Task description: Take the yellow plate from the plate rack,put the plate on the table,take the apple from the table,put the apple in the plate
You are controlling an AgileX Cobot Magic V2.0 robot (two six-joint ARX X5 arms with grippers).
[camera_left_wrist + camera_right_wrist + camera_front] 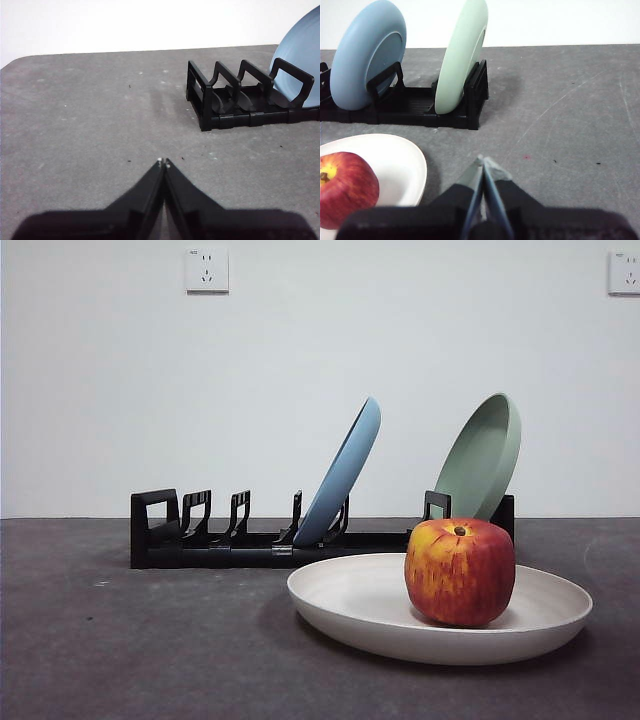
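Note:
The yellow plate point(350, 600) lies flat on the table point(120, 650) in front of the plate rack point(230, 540). The apple point(460, 572) stands in the plate, right of its middle. In the right wrist view the apple point(345, 187) and plate point(400, 160) show beside my right gripper point(483, 161), which is shut, empty and apart from them. My left gripper point(163, 162) is shut and empty over bare table, short of the rack's squared loop end point(200, 95). Neither gripper shows in the front view.
A blue plate point(345, 472) and a pale green plate point(480, 455) lean in the rack's slots. Both show in the right wrist view, blue point(365, 60) and green point(462, 55). Two wall sockets point(207, 270) are on the white wall behind.

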